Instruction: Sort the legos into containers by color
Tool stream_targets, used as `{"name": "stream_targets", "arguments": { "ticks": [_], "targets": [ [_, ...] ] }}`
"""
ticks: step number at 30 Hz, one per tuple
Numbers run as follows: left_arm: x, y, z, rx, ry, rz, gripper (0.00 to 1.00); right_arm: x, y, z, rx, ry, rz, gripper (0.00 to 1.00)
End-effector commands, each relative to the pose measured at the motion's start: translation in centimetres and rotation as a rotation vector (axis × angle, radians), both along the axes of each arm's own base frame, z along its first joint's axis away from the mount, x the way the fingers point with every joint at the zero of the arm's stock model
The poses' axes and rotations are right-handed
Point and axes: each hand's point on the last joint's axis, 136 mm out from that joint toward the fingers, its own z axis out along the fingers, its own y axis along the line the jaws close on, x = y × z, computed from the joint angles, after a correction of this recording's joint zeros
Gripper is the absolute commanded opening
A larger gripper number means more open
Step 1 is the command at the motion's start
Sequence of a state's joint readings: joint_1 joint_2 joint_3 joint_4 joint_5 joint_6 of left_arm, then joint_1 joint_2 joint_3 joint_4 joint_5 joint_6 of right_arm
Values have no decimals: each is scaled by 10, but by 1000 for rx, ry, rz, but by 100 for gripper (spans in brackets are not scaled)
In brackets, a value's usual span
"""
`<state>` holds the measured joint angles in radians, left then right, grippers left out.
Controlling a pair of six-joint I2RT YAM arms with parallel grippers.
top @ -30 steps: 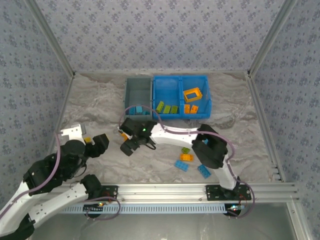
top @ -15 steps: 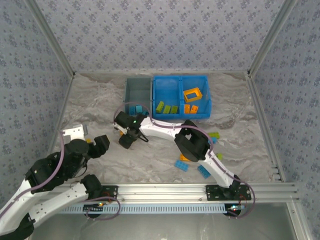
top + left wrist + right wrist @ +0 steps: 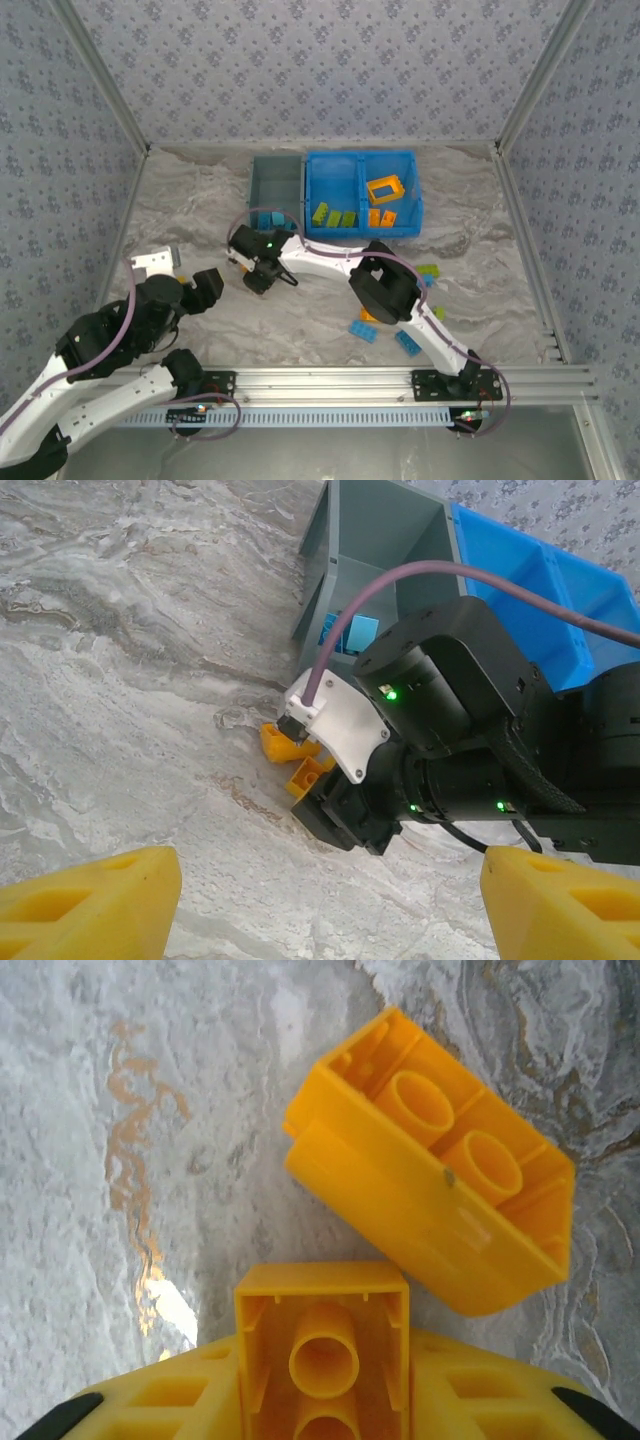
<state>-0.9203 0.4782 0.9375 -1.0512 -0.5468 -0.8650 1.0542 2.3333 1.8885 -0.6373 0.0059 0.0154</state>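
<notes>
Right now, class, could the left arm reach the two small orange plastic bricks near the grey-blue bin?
Probably not: the right tool is closing on one of those small orange plastic bricks, crowding out the left tool.

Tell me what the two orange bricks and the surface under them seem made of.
The larger orange brick and the smaller orange brick look like hard moulded plastic, smooth with a slight gloss: thin even walls and round tubes inside. The surface has a grey marble print; its wrinkles suggest cloth or sheet, probably not stone.
</notes>
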Motion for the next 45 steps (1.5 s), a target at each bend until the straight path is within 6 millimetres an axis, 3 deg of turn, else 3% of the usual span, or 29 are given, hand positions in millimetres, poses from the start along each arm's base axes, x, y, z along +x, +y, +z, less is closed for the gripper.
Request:
{"name": "stream_targets", "arguments": {
  "ticks": [1,4,7,11,16,19,23,28,33,39,45],
  "targets": [
    [2,-4,7,-15,-14,-11,79,-24,-13,9,-10,32,22,34],
    [4,-21,12,-34,-20,-77,79,-32,-34,33,23,14,-13,30],
    [7,-63,20,-66,-17,-238,79,-37,-64,72,101,-28,-82,29],
    [17,-120,26,-84,18,-402,79,-32,-125,124,180,-95,-228,29],
    [31,-185,28,-79,18,-526,79,18,-231,165,228,-154,-567,30],
    [36,-221,25,-68,21,-583,78,52,-292,167,193,-184,-774,33],
    [40,-261,20,-45,20,-628,78,99,-338,157,110,-177,-954,32],
    [46,-294,11,-32,35,-657,78,148,-356,129,-29,-135,-1031,29],
    [55,-314,7,0,35,-669,78,184,-356,98,-80,-88,-1069,29],
    [54,-334,3,47,33,-715,78,209,-362,64,-111,-59,-1092,28],
    [47,-347,-11,100,49,-761,78,215,-364,55,-124,-37,-1088,34]
  ]
}}
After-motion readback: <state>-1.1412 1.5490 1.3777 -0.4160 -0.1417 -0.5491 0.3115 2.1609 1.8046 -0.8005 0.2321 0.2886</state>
